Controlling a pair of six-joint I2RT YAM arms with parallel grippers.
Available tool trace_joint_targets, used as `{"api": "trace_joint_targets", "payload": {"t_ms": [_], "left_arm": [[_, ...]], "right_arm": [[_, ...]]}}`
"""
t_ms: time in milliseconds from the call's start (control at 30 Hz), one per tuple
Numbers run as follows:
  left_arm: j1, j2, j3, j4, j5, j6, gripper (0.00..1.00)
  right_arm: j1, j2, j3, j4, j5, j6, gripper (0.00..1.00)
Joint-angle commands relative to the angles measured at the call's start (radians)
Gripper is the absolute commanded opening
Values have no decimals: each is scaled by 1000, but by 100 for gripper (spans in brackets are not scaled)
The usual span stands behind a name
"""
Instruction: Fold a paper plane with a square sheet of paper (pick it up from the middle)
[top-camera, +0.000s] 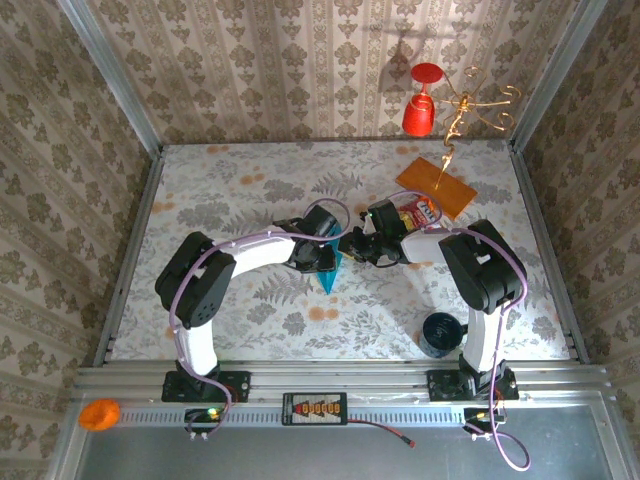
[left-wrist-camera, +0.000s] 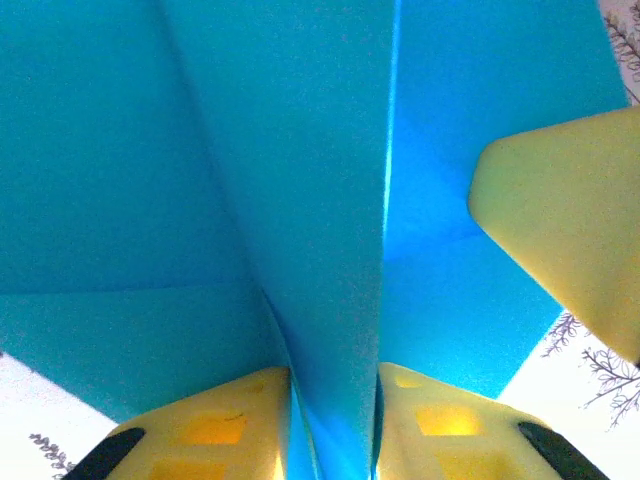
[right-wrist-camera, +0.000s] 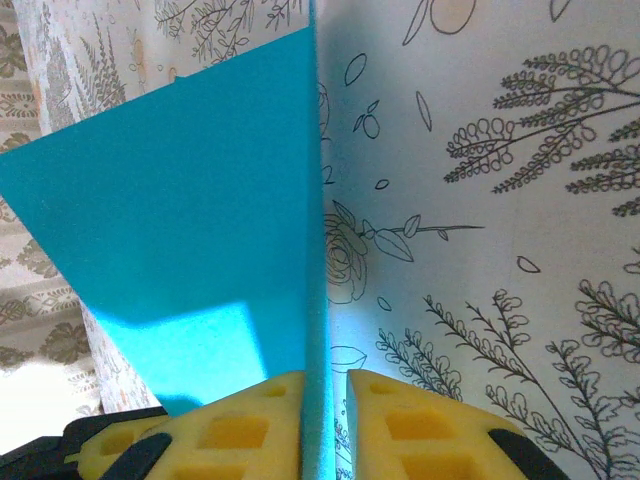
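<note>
The teal-blue sheet of paper is folded into a pointed paper plane (top-camera: 328, 274), held off the table between the two arms with its tip toward the near edge. My left gripper (top-camera: 336, 254) is closing on the plane's folded centre ridge (left-wrist-camera: 330, 300), and its yellow fingertips (left-wrist-camera: 230, 420) are on both sides of that ridge. My right gripper (top-camera: 356, 247) faces it from the right. Its jaws stand slightly open around the paper's edge (right-wrist-camera: 318, 250): the left pad touches the sheet and a narrow gap shows at the right pad (right-wrist-camera: 400, 420). One right finger (left-wrist-camera: 565, 225) shows in the left wrist view.
An orange card (top-camera: 436, 186) and a red-and-yellow snack packet (top-camera: 415, 212) lie just behind the right gripper. A red goblet (top-camera: 422, 105) and a gold wire stand (top-camera: 465, 110) are at the back right. A black round object (top-camera: 438, 333) sits by the right arm's base.
</note>
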Motion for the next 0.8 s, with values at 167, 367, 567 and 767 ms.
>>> {"api": "trace_joint_targets", "payload": {"t_ms": [167,367,567,767], "left_arm": [[0,-8,31,-43,-52,45,15],[30,-29,59,-82,-87,94,14],[84,15,158,-153,-103,170,13],[127,110,291,-208,-154,230,10]], "right_arm": [[-19,-83,-18,-13,27,1,40],[-53,-193,-68,-70,128,-40,50],[-87,-294,-106,-131,227,-87,51],[-112,-337,-139,-137,249,-96,51]]}}
